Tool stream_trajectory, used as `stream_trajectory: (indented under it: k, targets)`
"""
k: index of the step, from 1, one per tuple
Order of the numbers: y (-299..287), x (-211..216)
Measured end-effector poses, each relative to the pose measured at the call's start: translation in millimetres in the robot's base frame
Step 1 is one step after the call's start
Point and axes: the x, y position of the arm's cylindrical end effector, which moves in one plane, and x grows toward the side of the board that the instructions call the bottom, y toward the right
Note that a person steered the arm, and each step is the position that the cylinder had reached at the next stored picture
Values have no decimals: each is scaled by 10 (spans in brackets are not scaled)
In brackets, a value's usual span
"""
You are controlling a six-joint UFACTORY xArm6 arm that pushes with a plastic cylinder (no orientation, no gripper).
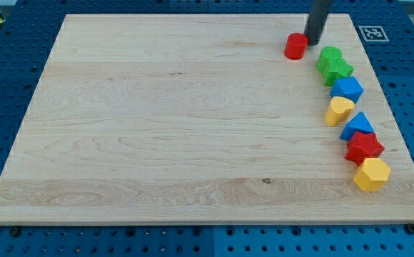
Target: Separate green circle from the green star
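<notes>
The green circle [329, 56] and the green star [337, 71] touch each other near the view's top right, the circle above the star. My tip [312, 42] stands just up and left of the green circle, right beside the red cylinder [295, 46] on its right. The rod rises from there out of the view's top.
A column of blocks runs down the right side below the star: a blue block [347, 89], a yellow heart [338, 110], a blue triangle [356, 126], a red star [364, 148] and a yellow hexagon [372, 174]. The board's right edge [396, 121] is close by.
</notes>
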Motion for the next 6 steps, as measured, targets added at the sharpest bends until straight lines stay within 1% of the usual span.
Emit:
stream_trajectory:
  k: [1,2,3,5,6]
  targets:
    - [389,389]
    - [708,416]
    - [698,472]
    - [-87,473]
    - [-360,473]
